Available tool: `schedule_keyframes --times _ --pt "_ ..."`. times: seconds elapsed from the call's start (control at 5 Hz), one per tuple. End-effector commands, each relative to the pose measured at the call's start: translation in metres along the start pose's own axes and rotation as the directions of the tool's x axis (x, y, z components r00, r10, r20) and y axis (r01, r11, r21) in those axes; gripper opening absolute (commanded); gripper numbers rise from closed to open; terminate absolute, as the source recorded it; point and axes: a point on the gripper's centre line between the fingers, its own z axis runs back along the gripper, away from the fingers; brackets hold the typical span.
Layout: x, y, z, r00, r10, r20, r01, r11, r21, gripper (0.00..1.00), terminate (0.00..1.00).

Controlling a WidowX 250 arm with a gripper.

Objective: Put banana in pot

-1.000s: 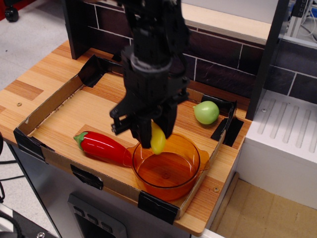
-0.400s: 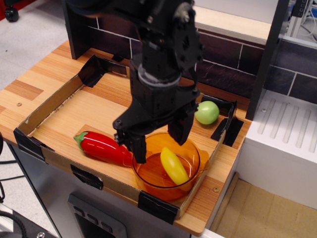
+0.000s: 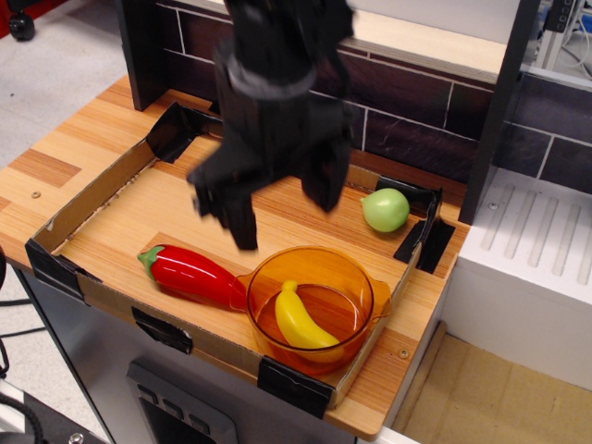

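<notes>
Hand [image 3: 282,208] risen, empty, jaws apart | banana [image 3: 300,319] now flat in pot [image 3: 361,277] | wooden counter [image 3: 55,157], brick backsplash [image 3: 407,111]

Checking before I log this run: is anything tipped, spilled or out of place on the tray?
Nothing stands out. The banana lies inside the pot, which sits upright. The red pepper touches the pot's left side, the green fruit sits behind, and the gripper is open above.

Glossy plastic banana [image 3: 301,319], translucent plastic pot [image 3: 363,277] — wood-grain table [image 3: 139,208]
</notes>
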Motion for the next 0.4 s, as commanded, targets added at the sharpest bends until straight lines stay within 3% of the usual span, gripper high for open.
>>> schedule_keyframes --times 0.0,0.2 --pt "0.0280 -0.0029 0.0257 1.000 0.003 0.003 -0.003 1.000 0.016 1.00 0.00" --pt "0.0280 -0.0029 0.0257 1.000 0.003 0.003 -0.003 1.000 0.016 1.00 1.00"
